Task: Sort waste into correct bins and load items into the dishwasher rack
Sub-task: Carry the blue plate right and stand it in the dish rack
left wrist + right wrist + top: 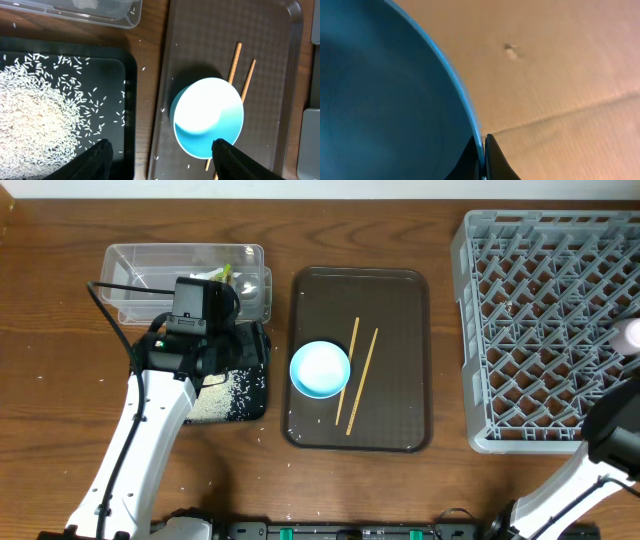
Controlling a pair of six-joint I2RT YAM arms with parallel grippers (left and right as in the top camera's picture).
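Rice (35,120) sat in black tray (129,100); bowl (320,369), chopsticks (348,376) unloaded; left gripper (160,160) spread empty; right gripper (483,157) pinched plate (385,100) rim.

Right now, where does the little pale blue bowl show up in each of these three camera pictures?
Overhead: the bowl sits on the brown tray's left side, beside the chopsticks.
Left wrist: lower centre, on the same tray.
Right wrist: not in it.
Shared landmark: the chopsticks, right of the bowl in the overhead and left wrist views.

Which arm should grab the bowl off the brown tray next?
Left. Its tool is open and hovering beside the bowl, while the right tool is shut on the plate rim, away by the rack.
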